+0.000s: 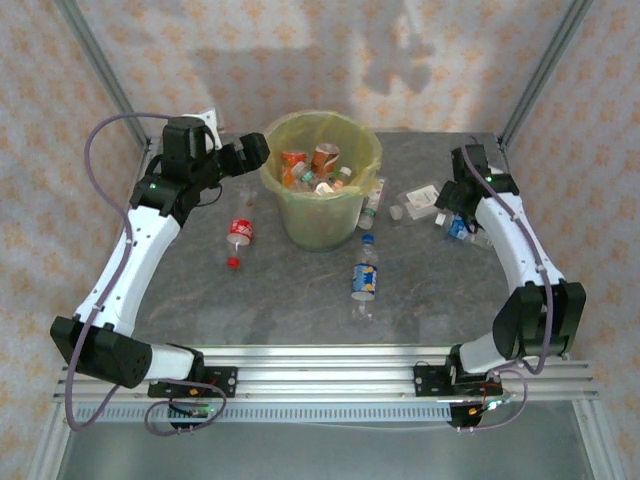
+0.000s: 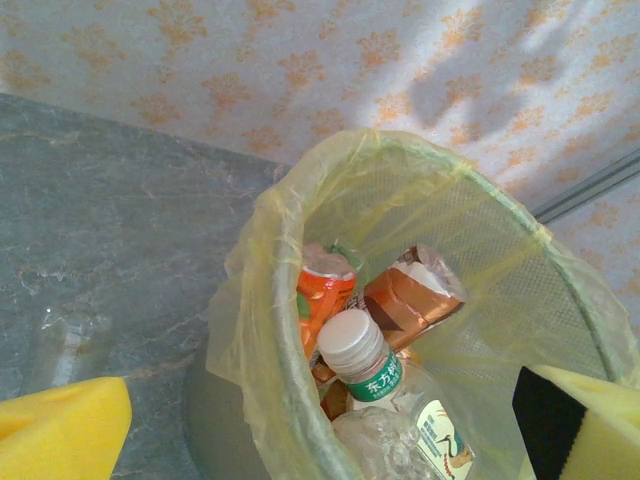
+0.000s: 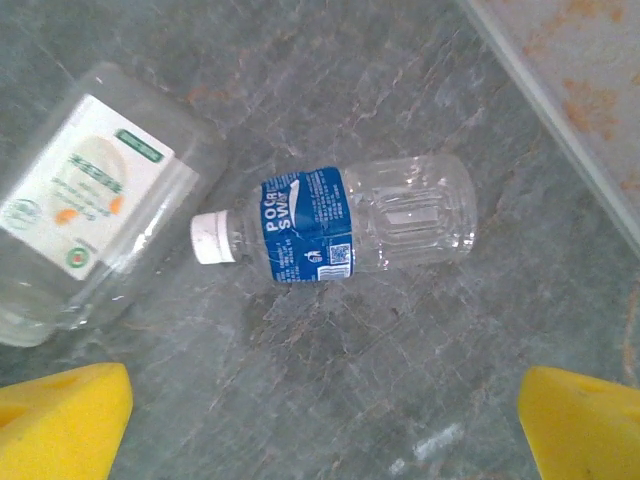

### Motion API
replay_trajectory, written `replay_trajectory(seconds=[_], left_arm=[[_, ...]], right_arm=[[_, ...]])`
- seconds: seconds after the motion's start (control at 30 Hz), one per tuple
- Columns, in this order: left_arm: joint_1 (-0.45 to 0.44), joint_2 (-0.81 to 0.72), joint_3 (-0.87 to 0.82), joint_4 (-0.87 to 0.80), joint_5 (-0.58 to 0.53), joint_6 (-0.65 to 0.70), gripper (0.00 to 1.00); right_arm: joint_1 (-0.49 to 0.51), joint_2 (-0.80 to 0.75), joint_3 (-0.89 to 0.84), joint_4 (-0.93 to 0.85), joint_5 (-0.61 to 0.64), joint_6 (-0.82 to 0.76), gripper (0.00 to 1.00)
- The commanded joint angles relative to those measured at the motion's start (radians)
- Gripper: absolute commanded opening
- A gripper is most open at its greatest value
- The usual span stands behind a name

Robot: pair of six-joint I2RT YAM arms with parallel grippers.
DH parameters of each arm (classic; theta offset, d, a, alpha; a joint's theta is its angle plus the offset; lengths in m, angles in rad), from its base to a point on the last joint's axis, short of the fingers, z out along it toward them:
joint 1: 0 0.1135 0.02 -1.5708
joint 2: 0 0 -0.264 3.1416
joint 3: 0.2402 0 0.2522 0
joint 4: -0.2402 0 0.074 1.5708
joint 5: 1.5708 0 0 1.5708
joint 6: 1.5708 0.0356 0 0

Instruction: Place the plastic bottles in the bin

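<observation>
The bin (image 1: pixel 277 192), pale green with a yellow bag over its rim, stands at the table's back centre and holds several plastic bottles (image 1: pixel 312 168). My left gripper (image 1: pixel 256 150) hangs open at the bin's left rim. Its yellow pads (image 2: pixel 62 428) frame the bin (image 2: pixel 262 300), where a white-capped bottle (image 2: pixel 372 372) lies on orange and brown ones. My right gripper (image 1: pixel 450 207) hovers open over the right side. A blue-labelled bottle (image 3: pixel 350 225) lies just ahead of its pads (image 3: pixel 60 422), not between them, beside a wider white-labelled bottle (image 3: pixel 90 200).
A red-labelled bottle (image 1: pixel 239 234) lies left of the bin. In front of the bin lies a blue-and-yellow-labelled one (image 1: pixel 364 280), and another leans by its right side (image 1: pixel 372 206). Frame posts rise at the table's back corners, and a metal rail (image 3: pixel 545 95) runs along its front edge.
</observation>
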Motion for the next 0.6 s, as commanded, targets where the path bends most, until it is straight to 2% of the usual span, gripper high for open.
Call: replay_trajectory(seconds=[0.0, 0.13, 0.37, 0.57], left_arm=[[0.006, -0.008, -0.002, 0.002, 0.005, 0.028, 1.0], [0.006, -0.003, -0.009, 0.01, 0.017, 0.027, 1.0], [0.006, 0.009, -0.014, 0.006, 0.028, 0.029, 1.0], [0.006, 0.011, -0.014, 0.004, 0.031, 0.031, 1.0]], right_arm=[[-0.04, -0.016, -0.053, 0.192, -0.073, -0.057, 0.99], [-0.105, 0.07, -0.035, 0.233, -0.178, -0.114, 0.99], [-0.177, 0.236, 0.043, 0.257, -0.238, -0.206, 0.99], [-0.231, 0.301, 0.072, 0.302, -0.316, -0.249, 0.99]])
